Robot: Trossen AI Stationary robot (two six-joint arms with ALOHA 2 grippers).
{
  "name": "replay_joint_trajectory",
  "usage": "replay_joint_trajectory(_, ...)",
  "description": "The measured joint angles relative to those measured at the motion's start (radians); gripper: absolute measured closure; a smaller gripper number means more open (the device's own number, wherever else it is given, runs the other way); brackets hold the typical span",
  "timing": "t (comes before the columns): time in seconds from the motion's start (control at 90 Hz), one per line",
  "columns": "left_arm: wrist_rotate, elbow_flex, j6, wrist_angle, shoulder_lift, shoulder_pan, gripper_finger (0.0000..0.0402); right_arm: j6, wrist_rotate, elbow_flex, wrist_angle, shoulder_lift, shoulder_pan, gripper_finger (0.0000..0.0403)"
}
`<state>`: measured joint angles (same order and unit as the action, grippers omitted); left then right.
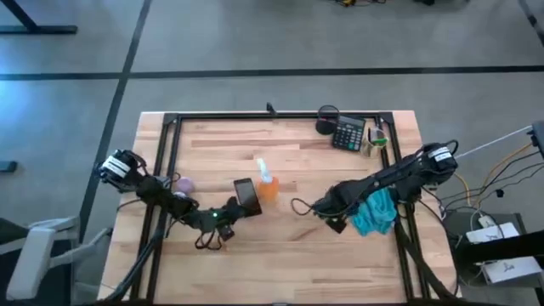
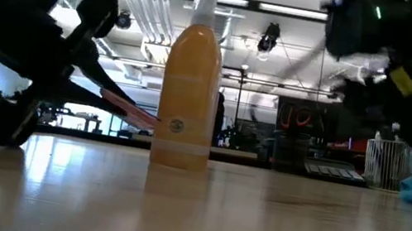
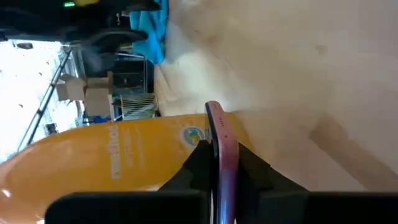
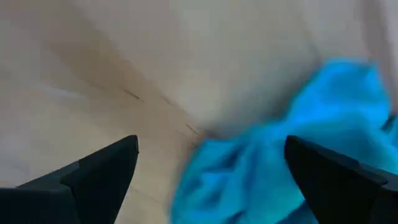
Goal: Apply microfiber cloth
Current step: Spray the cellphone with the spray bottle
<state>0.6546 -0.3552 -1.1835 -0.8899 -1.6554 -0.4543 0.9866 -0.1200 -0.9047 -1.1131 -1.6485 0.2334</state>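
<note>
Nearest your wrist camera, the right hand (image 4: 211, 168) has its two dark fingers spread wide apart, with the soft, rumpled turquoise-blue microfiber cloth (image 4: 292, 149) lying between and just beyond them on the pale wooden surface (image 4: 124, 62). From above, that cloth (image 1: 376, 212) sits toward four o'clock of the surface, under the right arm's forearm. Your left hand (image 1: 231, 210) is clamped together on the lower edge of the flat black phone-like slab (image 1: 247, 195), propping it up just beside the orange plastic spray bottle (image 1: 267, 185) near the middle. Judging from this, the cloth is not yet gripped, so the grasp is your next concern. The risks: closing on one loose fold would let the rest trail and drag across the surface; descending short would pinch wood, not fabric. When you carry it toward nine o'clock, a hanging corner or the forearm could tip the upright bottle, and pressing hard on the slab could twist it out of the left hand's narrow edge grip.
</note>
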Motion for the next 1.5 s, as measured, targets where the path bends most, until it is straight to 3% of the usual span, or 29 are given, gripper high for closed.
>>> replay_joint_trajectory(0.178,-0.027,-0.041,-0.005,-0.010,-0.006,0.090,0.0393,0.024,-0.022,0.098,0.007,0.008,-0.019,0.0018)
replay_joint_trajectory(0.3,-0.103,-0.056,-0.011,-0.009,-0.011,0.169,0.0393,0.024,-0.009,0.079,-0.004,0.015,-0.018,0.0018)
replay_joint_trajectory(0.467,-0.116,-0.060,-0.047,-0.007,-0.006,0.208,0.0393,0.013,0.048,0.027,-0.040,0.062,-0.018,0.0018)
replay_joint_trajectory(0.8,0.006,-0.037,-0.045,0.019,0.020,0.007,0.0393,0.017,0.010,0.112,-0.100,0.168,-0.011,0.0018)
replay_joint_trajectory(1.033,-0.056,-0.046,0.000,0.016,0.020,-0.139,0.0393,0.031,-0.072,0.245,0.025,0.217,-0.012,0.0029)
replay_joint_trajectory(1.233,-0.170,-0.123,0.091,0.027,0.020,-0.158,0.0393,0.074,-0.148,0.291,0.145,0.213,-0.012,0.0095)
replay_joint_trajectory(1.5,-0.174,-0.272,0.036,0.161,-0.051,-0.156,0.0393,0.042,-0.140,0.210,0.322,0.211,-0.001,0.0266)
